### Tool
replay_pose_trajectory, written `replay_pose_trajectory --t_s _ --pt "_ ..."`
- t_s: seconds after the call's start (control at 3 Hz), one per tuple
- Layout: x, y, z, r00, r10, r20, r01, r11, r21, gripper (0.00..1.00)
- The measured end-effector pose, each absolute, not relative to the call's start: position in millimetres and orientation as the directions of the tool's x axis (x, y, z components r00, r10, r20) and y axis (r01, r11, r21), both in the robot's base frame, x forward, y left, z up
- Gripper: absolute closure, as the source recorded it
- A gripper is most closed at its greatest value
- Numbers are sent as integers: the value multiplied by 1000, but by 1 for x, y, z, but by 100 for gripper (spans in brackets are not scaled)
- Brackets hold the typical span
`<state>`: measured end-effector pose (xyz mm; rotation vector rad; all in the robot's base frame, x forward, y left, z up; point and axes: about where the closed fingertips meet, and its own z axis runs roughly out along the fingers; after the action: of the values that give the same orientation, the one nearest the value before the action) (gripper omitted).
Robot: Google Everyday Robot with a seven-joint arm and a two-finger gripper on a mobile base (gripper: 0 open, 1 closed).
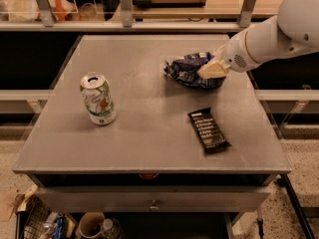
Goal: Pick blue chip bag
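Claw (212, 69) status: my cream-coloured claw sits at the far right part of the desk (149, 148), resting against the right-hand edge of the blue chip bag (185, 69); I cannot tell whether it is spread or closed on the foil. My white arm (271, 34) enters from the upper right and slopes down to that point. The blue chip bag is a crumpled, glossy, dark navy foil pack with small white markings. It lies flat on the grey desk surface, toward the back and right of centre, and its right side is partly covered by my claw. Containers: a green-and-white drink can (98, 99) stands upright on the left half of the desk, well apart from the bag, and its top shows a pull tab. Below the desk front, a wire basket (34, 222) sits at the lower left with some small items in it that I cannot identify. A round cup (91, 226) stands just beside the basket, and its contents are not discernible. Other items: a flat black bar wrapper (208, 130) with white text lies nearer the front edge, below the bag and apart from it. Neither the can nor the wrapper touches the bag or lies between my claw and it.
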<state>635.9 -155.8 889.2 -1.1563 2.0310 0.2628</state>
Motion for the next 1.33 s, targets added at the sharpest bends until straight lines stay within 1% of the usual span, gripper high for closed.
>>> replay_pose_trajectory --t_s 0.33,0.67,1.0,1.33 --pt "639 -156 915 -240 -619 -748 -790 572 -219 88" --pt "644 -161 959 -155 -575 -804 -756 592 -278 100" --pt "652 -166 994 -99 -550 -829 -713 621 -326 100" --pt "665 -169 1011 -88 -532 -842 -679 650 -341 100"
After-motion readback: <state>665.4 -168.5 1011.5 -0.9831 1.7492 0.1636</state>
